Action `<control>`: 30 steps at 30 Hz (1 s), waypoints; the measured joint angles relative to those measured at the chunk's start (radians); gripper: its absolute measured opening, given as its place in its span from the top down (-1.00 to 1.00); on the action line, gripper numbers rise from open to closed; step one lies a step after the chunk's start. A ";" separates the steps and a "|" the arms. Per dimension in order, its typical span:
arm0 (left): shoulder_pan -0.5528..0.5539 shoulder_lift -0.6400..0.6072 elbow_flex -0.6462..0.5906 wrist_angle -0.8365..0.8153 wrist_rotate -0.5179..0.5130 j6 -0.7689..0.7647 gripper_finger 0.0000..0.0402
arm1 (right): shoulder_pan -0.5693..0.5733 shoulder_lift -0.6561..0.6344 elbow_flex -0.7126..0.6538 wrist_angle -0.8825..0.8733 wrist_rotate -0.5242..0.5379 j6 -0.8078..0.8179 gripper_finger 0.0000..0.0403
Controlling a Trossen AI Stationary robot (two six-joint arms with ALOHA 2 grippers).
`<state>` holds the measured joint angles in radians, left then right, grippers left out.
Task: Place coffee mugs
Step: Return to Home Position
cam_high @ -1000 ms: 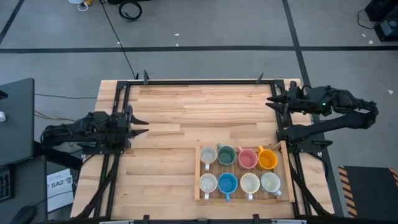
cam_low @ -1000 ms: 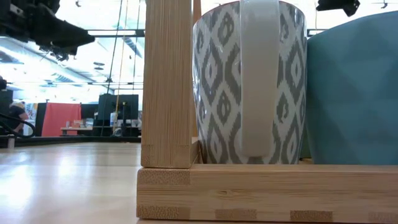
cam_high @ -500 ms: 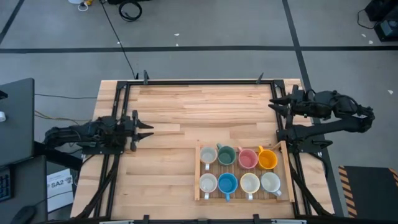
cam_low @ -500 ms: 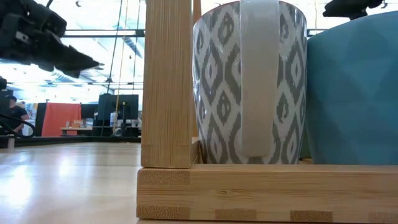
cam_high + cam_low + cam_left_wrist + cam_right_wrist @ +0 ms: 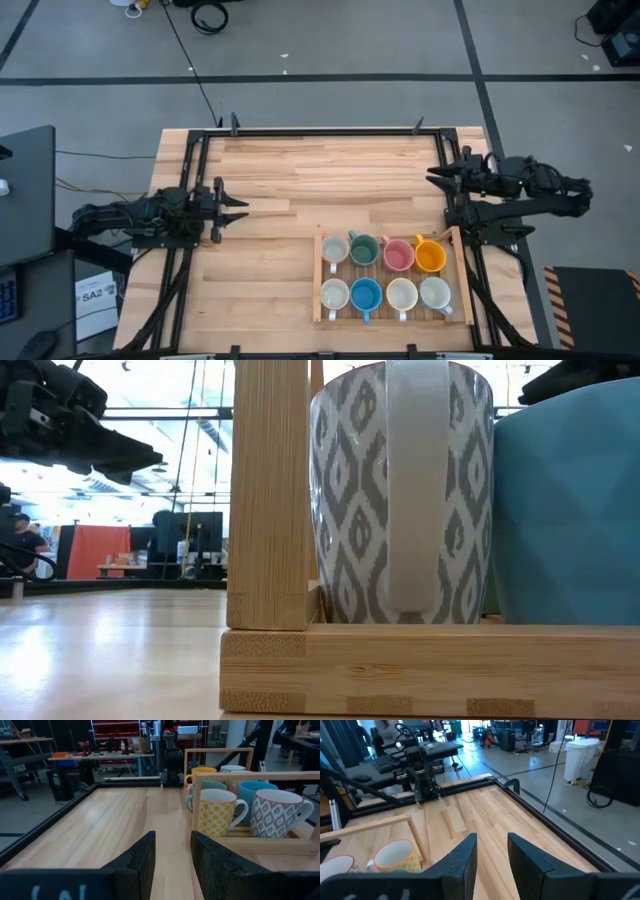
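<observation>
Eight coffee mugs stand upright in two rows in a wooden tray [image 5: 320, 275] at the table's near right. The far row is a white patterned mug [image 5: 335, 250], a dark green mug [image 5: 364, 250], a pink mug [image 5: 398, 255] and an orange mug [image 5: 430, 257]. The near row is three white or cream mugs and a blue mug [image 5: 366, 294]. My left gripper [image 5: 238, 207] hovers open at the table's left edge, pointing toward the tray [image 5: 240, 845]. My right gripper [image 5: 436, 173] hovers open at the right edge, beyond the tray's far side. Neither holds anything.
Bare wooden table top [image 5: 300, 180] stretches between the two grippers and left of the tray. A black metal frame [image 5: 320, 130] runs along the table's edges. In the low view the grey-patterned mug [image 5: 400, 490] and the tray's post [image 5: 270, 500] fill the foreground.
My left gripper has sunk a little and edged toward the table's middle, then held still. My right gripper has come lower beside the right rail. The mugs and tray have stayed put.
</observation>
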<state>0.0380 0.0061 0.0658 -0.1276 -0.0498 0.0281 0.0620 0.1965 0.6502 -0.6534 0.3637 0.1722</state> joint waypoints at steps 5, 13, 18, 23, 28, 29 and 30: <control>0.000 0.000 0.000 -0.001 0.000 0.001 0.35 | 0.000 -0.031 -0.072 0.068 -0.024 -0.017 0.43; 0.000 0.000 0.000 -0.002 -0.001 -0.012 0.35 | 0.000 -0.084 -0.185 0.150 -0.026 -0.018 0.43; 0.000 0.000 0.000 -0.002 -0.002 -0.012 0.35 | 0.000 -0.116 -0.229 0.168 -0.037 -0.017 0.43; 0.000 0.000 -0.001 -0.003 -0.002 -0.011 0.35 | 0.000 -0.148 -0.274 0.231 -0.046 -0.023 0.43; 0.000 0.000 -0.001 -0.003 -0.002 -0.010 0.35 | 0.000 -0.168 -0.320 0.296 -0.074 -0.045 0.43; 0.000 0.000 -0.001 -0.002 -0.002 -0.010 0.35 | 0.000 -0.169 -0.328 0.301 -0.074 -0.045 0.43; 0.000 0.000 -0.001 -0.002 -0.002 -0.010 0.35 | 0.000 -0.170 -0.338 0.307 -0.074 -0.045 0.43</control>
<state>0.0380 0.0063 0.0647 -0.1300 -0.0516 0.0181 0.0623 0.0269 0.3122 -0.3459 0.2897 0.1275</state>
